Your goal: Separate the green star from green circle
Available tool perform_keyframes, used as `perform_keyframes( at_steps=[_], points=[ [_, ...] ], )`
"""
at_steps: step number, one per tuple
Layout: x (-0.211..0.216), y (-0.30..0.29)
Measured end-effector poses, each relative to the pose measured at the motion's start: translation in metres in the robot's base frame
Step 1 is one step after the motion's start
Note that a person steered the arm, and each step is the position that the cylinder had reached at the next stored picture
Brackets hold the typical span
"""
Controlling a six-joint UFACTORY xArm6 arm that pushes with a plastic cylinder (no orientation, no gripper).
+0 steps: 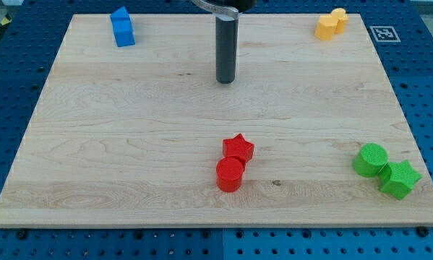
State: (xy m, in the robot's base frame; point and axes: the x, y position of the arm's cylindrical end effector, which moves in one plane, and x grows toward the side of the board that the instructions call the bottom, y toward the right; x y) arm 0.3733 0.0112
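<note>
The green circle [370, 159] and the green star [399, 178] sit touching each other near the board's lower right corner, the star to the lower right of the circle. My tip [225, 81] rests on the board in the upper middle, far to the upper left of both green blocks and touching no block.
A red star [238, 148] and a red circle [230, 175] touch at the lower middle. A blue block [121, 27] sits at the upper left, a yellow block [330, 24] at the upper right. The wooden board [129, 144] lies on a blue perforated table.
</note>
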Motion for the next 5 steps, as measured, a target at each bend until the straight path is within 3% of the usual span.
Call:
perform_keyframes(
  at_steps=[5],
  points=[
    [0.008,-0.014]
  ],
)
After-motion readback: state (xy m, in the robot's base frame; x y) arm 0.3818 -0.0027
